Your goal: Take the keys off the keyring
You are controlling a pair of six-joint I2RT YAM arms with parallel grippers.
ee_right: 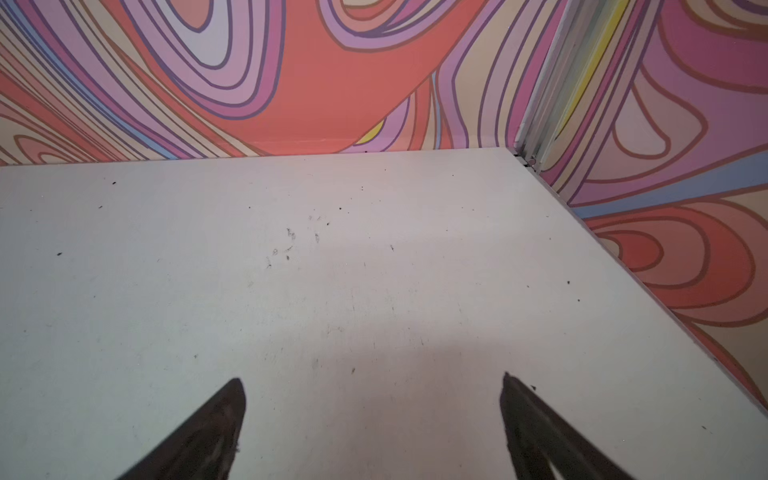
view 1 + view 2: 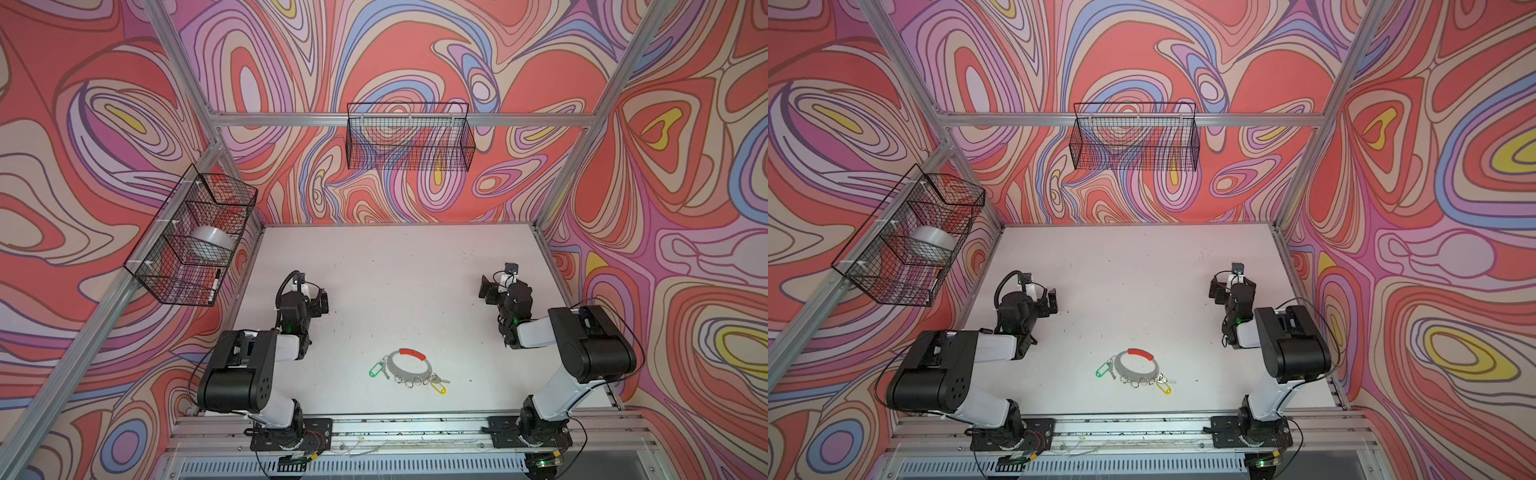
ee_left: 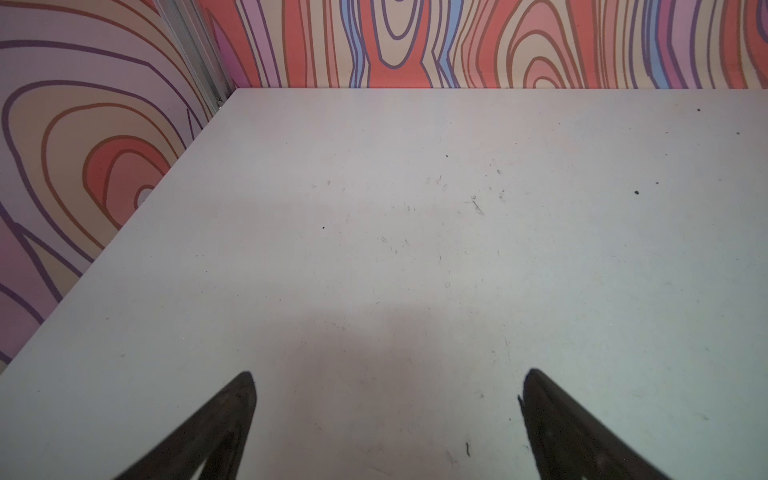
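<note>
The keys are the hardest thing for me to read from here. In both top views the keyring [image 2: 412,354] [image 2: 1140,353] lies flat on the table [image 2: 395,266], toward its 6 o'clock edge, between the two arm bases. The key with the green tag [image 2: 377,369] sits at 9 o'clock of the ring. The key with the yellow tag [image 2: 439,388] sits at about 5 o'clock. The tags are plain enough, but the metal blades are tiny glints and I cannot tell how each one hooks on. A row of small rings [image 2: 411,380] runs along the ring's 6 o'clock edge, too fine for me to count.

My wrist views give me only fingertips, scuffed tabletop and patterned wall, and the fingers are cut off by the frame edge. In the top views each claw is partly hidden behind its own wrist.

The left claw [image 3: 390,372] [image 2: 322,301] has its fingers wide apart with nothing between them. The right claw [image 1: 372,376] [image 2: 485,289] is spread the same way and grips nothing.

Both arms are folded, with the elbows raised near 7 and 5 o'clock of the table. The forearms reach forward and the claws sit low over the surface, pointing toward 12 o'clock. The left claw is around 9 o'clock of the table and the right around 3 o'clock, both well apart from the keyring.
</note>
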